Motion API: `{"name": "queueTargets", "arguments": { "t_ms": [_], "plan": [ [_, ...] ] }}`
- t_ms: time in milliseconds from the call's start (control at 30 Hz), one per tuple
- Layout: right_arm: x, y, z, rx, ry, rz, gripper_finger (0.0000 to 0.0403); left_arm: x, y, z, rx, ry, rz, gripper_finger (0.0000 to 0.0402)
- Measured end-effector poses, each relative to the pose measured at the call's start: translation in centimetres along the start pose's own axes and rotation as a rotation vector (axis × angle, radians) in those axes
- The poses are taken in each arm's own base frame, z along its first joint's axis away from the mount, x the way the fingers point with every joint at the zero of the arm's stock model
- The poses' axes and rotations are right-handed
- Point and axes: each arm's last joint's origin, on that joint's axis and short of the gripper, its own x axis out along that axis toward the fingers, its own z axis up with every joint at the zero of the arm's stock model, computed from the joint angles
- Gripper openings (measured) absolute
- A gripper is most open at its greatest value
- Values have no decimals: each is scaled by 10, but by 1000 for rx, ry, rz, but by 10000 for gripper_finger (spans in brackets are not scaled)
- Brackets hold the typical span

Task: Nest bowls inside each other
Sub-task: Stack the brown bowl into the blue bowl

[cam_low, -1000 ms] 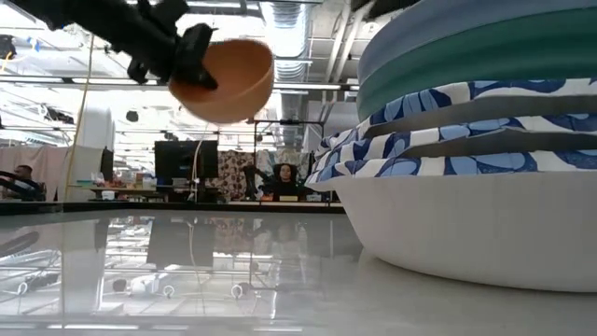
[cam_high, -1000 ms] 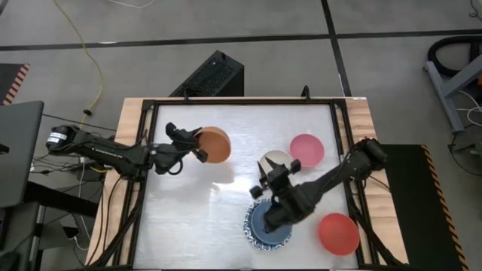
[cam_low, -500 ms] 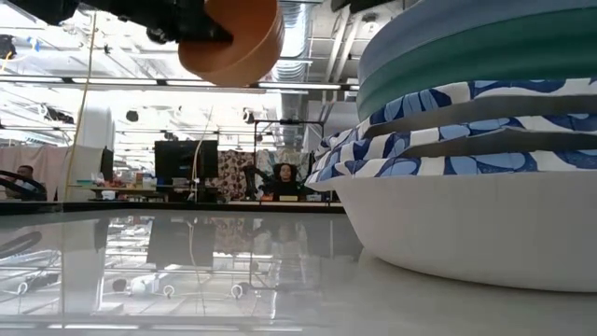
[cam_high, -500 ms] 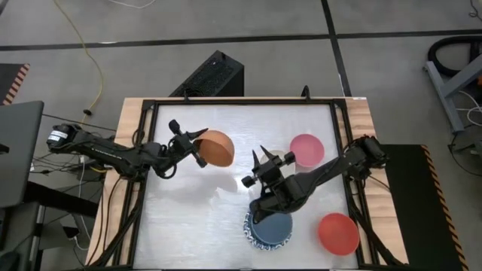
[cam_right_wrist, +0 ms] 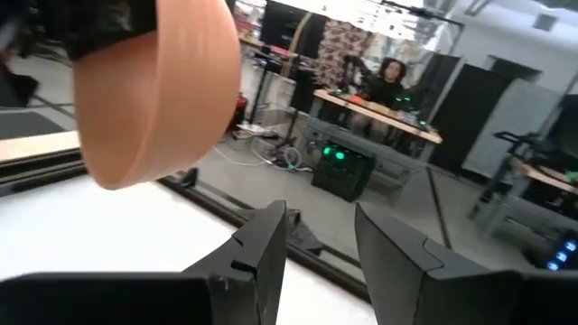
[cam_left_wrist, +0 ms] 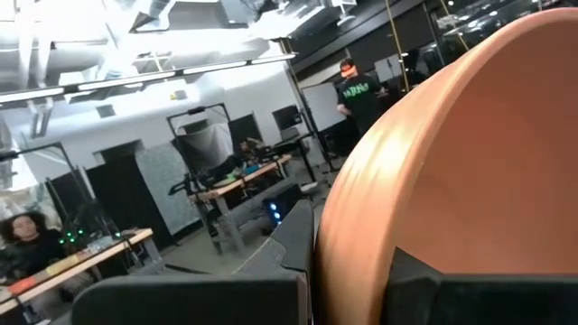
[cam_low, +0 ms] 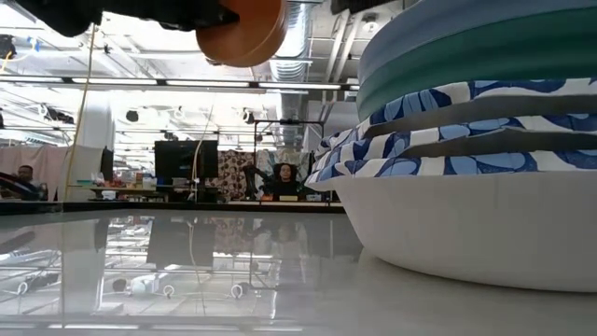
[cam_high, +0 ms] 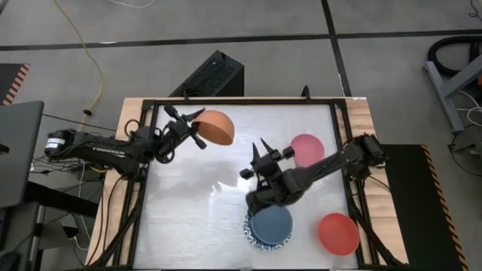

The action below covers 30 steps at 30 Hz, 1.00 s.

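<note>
Risk here sits mostly with the plain orange round bowl (cam_high: pixel 216 126), pinched by its rim in the left gripper (cam_high: pixel 193 126) and carried clear of the table toward eleven o'clock; the left wrist view shows one dark finger on each side of the thin wall, the pincer closed narrow on it. Such an edge grip on a smooth, curved wall looks to me easy to lose — a quick swing or a tilt of the wrist could let the bowl pivot or slip out and fall onto the glossy white tabletop (cam_high: pixel 188 218). The nested stack (cam_high: pixel 269 224) — a blue bowl on top, a green one under it, and white bowls with blue patterned rims below — stands near six o'clock, and the right gripper (cam_high: pixel 261 158) hovers just above and beyond it, fingers parted and empty. That arm lies across the path to the stack, so the two arms could meet if the left one brings the bowl over now. The plain pink bowl (cam_high: pixel 307 149) at two o'clock and the plain red bowl (cam_high: pixel 338 232) at five o'clock remain loose; a low sweep of the right arm might knock either.
</note>
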Motion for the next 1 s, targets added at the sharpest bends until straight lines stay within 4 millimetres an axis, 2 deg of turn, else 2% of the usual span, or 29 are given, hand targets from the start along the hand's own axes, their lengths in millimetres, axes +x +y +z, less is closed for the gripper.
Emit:
{"name": "queueTargets", "arguments": {
  "t_ms": [133, 233, 300, 367, 467, 533, 633, 700, 867, 1000],
  "plan": [
    [24, 4, 7, -89, 100, 30, 153, 7, 8, -6, -1, -8, 11, 3],
    [49, 13, 30, -201, 217, 284, 152, 11, 14, -9, 12, 2, 43, 7],
    [61, 18, 51, -195, 194, 487, 152, 13, 17, -11, 19, 11, 63, 8],
    [65, 18, 69, -170, 151, 634, 152, 14, 20, -12, 21, 15, 76, 9],
    [58, 15, 82, -138, 135, 747, 152, 13, 25, -10, 20, 6, 93, 10],
    [47, 16, 82, -163, 113, 702, 152, 12, 31, -7, 9, -8, 113, 10],
    [36, 22, 75, -207, 34, 353, 147, 11, 40, -3, -44, -32, 142, 10],
    [38, 29, 70, -222, 2, 188, 141, 9, 45, 0, -85, -46, 159, 11],
    [71, 50, 64, -157, -150, 286, 129, 8, 50, 3, -107, -86, 159, 11],
    [92, 46, 74, -94, -281, 214, 125, 7, 53, 5, -81, -76, 197, 11]
  ]
}}
